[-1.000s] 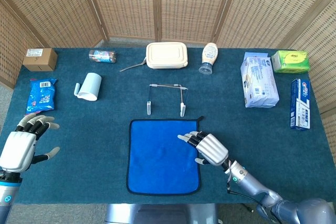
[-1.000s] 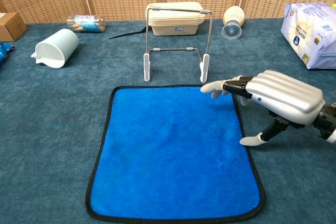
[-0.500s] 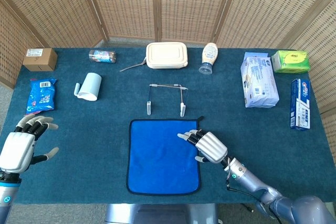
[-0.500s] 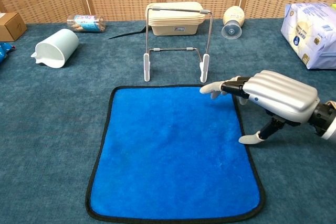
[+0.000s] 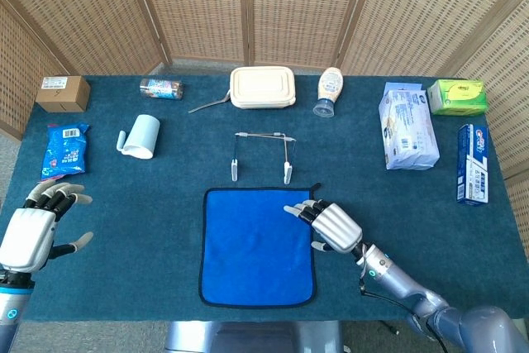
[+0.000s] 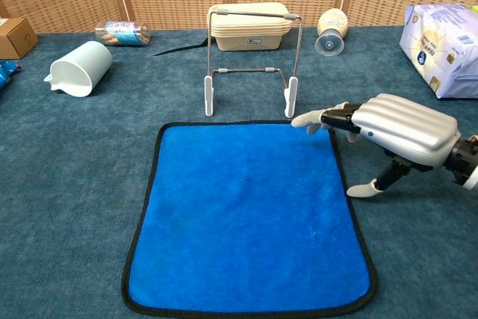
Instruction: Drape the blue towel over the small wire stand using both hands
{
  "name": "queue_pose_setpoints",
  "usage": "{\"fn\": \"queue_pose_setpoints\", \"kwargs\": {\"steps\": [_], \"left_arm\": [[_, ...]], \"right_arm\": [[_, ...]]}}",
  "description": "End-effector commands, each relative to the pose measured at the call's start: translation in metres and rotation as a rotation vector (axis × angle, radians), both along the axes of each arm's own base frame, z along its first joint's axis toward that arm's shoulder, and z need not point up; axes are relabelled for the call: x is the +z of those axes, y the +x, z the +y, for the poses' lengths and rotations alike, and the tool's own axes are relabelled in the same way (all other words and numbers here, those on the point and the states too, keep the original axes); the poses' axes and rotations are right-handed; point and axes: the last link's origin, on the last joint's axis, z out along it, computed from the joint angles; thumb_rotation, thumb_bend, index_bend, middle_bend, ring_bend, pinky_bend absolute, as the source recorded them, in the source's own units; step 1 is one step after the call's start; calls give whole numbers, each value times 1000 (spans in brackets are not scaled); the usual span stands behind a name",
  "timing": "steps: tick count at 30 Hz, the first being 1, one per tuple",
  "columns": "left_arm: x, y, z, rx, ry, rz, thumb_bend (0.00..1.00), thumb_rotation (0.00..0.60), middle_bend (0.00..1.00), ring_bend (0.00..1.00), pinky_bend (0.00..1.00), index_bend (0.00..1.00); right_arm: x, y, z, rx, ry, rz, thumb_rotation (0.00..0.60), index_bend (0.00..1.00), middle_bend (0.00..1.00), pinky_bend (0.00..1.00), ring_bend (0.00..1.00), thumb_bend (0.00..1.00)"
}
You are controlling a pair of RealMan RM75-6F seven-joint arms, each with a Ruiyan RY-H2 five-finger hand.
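The blue towel (image 5: 256, 245) (image 6: 246, 211) lies flat on the table, black-edged, just in front of the small wire stand (image 5: 263, 155) (image 6: 252, 61). My right hand (image 5: 331, 226) (image 6: 392, 136) hovers over the towel's far right corner, fingers stretched toward the stand, holding nothing. Its fingertips (image 6: 308, 119) sit just above that corner's edge. My left hand (image 5: 37, 225) stays far off at the table's left edge, fingers apart and empty; the chest view does not show it.
Behind the stand are a cream lunch box (image 5: 263, 87) and a squeeze bottle (image 5: 328, 91), and to its left a white mug (image 5: 140, 135) on its side. A snack bag (image 5: 64, 148), cardboard box (image 5: 64, 93), and packages (image 5: 407, 126) line the table's sides.
My right hand has shifted away from me and slightly right, from over the towel toward its far right corner. The left hand and the towel have not moved.
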Motion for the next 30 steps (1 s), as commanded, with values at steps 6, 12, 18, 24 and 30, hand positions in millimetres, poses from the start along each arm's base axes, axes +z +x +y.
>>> {"fn": "queue_pose_setpoints", "kwargs": {"steps": [6, 12, 18, 24, 30], "left_arm": [[0, 1, 0, -3, -1, 0, 148, 600, 307, 257, 157, 369], [-1, 1, 0, -8, -1, -2, 147, 600, 306, 257, 157, 369], [1, -1, -1, -3, 3, -1, 148, 600, 306, 257, 158, 369], [0, -3, -2, 2, 3, -5, 147, 600, 306, 257, 158, 369], [0, -5, -2, 2, 2, -9, 147, 600, 306, 257, 157, 369]], "right_arm": [[0, -7, 1, -12, 5, 18, 600, 154, 266, 457, 265, 60], [-4, -2, 1, -6, 12, 12, 600, 154, 266, 457, 265, 59], [-10, 6, -3, 0, 18, 10, 600, 154, 266, 457, 265, 59], [-12, 12, -5, 9, 21, 6, 600, 154, 266, 457, 265, 58], [-15, 20, -5, 14, 21, -10, 600, 155, 266, 457, 265, 75]]}}
